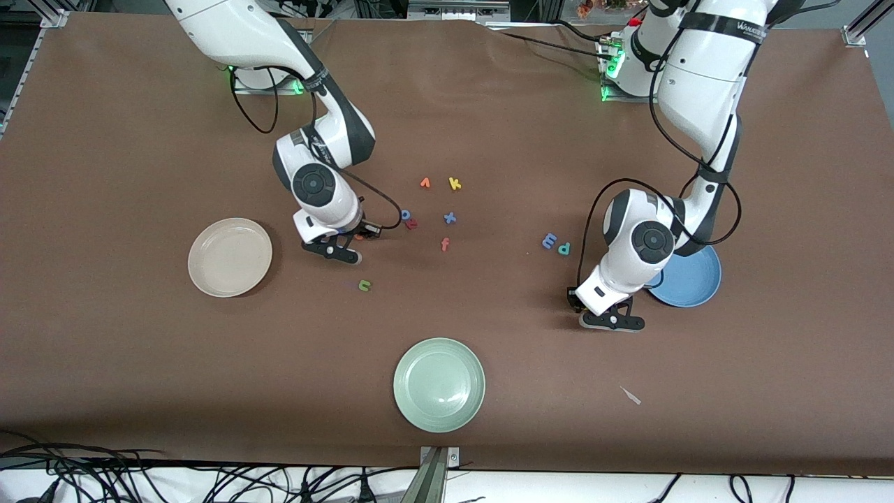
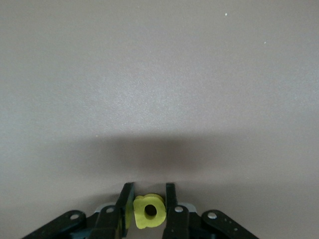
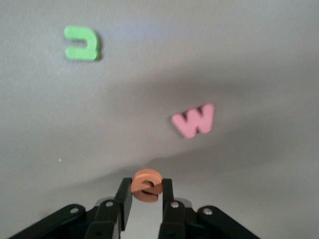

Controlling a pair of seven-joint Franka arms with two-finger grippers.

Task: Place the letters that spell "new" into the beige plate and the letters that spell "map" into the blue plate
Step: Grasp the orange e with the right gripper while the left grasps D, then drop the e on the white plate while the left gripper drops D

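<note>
My left gripper is shut on the yellow "a", low at the table beside the blue plate. The periwinkle "m" and teal "p" lie together on the table near that plate. My right gripper is shut on the orange "e", between the beige plate and the cluster of letters. The salmon "w" lies close by it, and the green "n" lies nearer the front camera. Both plates hold nothing.
A pale green plate sits near the front edge. Other letters lie mid-table: orange "v", yellow "k", blue "o", a blue cross shape and red-orange "f". A small pale scrap lies nearer the front.
</note>
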